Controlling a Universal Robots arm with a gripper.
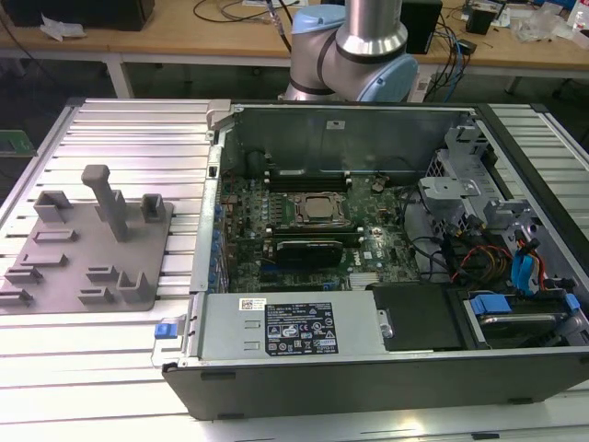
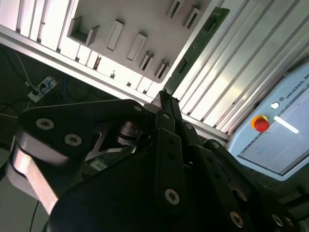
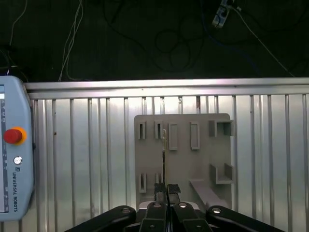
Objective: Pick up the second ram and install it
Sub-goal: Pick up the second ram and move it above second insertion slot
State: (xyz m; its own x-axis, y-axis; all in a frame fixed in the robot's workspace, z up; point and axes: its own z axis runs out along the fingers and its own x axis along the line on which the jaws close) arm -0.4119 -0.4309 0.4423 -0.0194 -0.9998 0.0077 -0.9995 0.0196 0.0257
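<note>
Between the fingertips of your hand (image 3: 167, 189) sits the second ram (image 3: 164, 154). The black fingers (image 3: 155, 210) are pressed together on one end of it. In the first wrist view you see the stick edge-on, a thin line running straight out from the fingertips. In the second wrist view your hand (image 2: 165, 96) shows the same grip from the side. There the second ram (image 2: 200, 41) reads as a long, flat green board with dark chips, reaching away from the fingers at a slant.

Beyond the fingertips, behind the stick, lies the grey fixture (image 3: 183, 159) with its slots and raised blocks; it shows in both wrist views (image 2: 130, 19). It rests on the ribbed metal worktop (image 3: 87, 145). You cannot tell from these views whether the stick's far end touches anything.

Off to one side of your hand, a teach pendant (image 3: 12, 159) with a red button (image 3: 13, 136) lies on the worktop.

Over in the exterior view, the fixture (image 1: 83, 249) sits at the exterior view's left. Just beside it stands the open computer case (image 1: 276, 387), its CPU socket (image 1: 320, 210) near the middle of the board.
</note>
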